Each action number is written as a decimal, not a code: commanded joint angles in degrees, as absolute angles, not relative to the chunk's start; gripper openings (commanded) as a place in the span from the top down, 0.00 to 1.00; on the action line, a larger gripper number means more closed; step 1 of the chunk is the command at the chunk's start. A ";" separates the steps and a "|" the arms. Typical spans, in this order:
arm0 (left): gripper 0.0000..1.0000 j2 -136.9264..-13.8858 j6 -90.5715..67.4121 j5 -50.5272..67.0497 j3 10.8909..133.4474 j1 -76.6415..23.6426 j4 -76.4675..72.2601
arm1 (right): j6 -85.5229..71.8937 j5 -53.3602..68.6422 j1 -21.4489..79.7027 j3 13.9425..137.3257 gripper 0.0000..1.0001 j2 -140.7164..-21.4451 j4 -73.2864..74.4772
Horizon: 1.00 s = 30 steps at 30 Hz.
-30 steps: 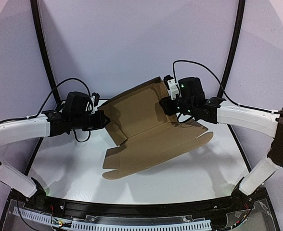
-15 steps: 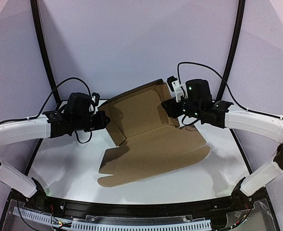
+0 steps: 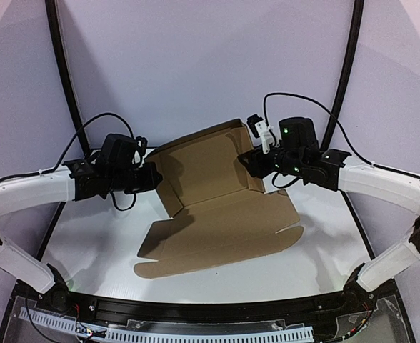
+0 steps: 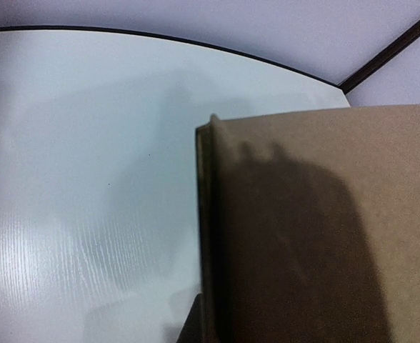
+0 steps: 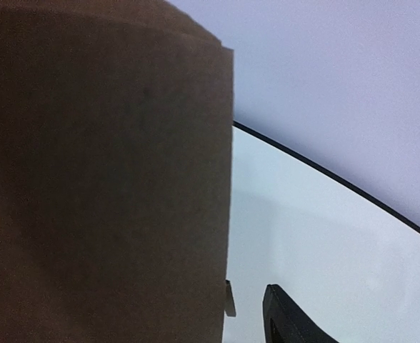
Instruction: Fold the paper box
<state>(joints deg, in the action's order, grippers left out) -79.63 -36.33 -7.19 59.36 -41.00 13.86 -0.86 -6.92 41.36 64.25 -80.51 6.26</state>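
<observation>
The paper box is brown die-cut cardboard. Its front panels lie on the white table, and its back panel stands raised between the two arms. My left gripper is shut on the left edge of that raised panel. In the left wrist view the cardboard fills the right half, and only a dark sliver of a finger shows beside the folded edge. My right gripper is at the panel's right edge and open. In the right wrist view a gap shows between the cardboard and the one visible finger.
The white table is bounded by a curved black rim. Two black frame poles rise at the back against the pale purple backdrop. Cables loop above both wrists.
The right gripper has opened and let go of the panel's right edge, drawing slightly right. The box's front panels have dropped lower and swung toward the front left. The left gripper keeps its hold.
</observation>
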 commanded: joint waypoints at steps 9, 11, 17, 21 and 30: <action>0.99 -80.46 -38.36 -9.60 62.48 -40.69 22.41 | -1.29 -17.51 40.51 66.56 1.00 -81.10 8.83; 0.99 -80.11 -38.32 -8.97 62.31 -40.69 22.09 | -1.54 -19.94 40.49 66.94 1.00 -82.50 8.62; 0.99 -79.65 -38.33 -7.31 62.06 -40.67 21.03 | -2.44 -24.90 40.52 68.54 1.00 -86.79 8.46; 0.99 -79.76 -38.70 -7.94 62.34 -40.69 21.30 | -1.20 -22.08 40.52 68.49 0.80 -87.27 7.70; 0.99 -81.51 -39.36 -11.79 63.41 -40.67 25.03 | -1.16 -15.61 40.52 67.16 0.34 -83.42 3.05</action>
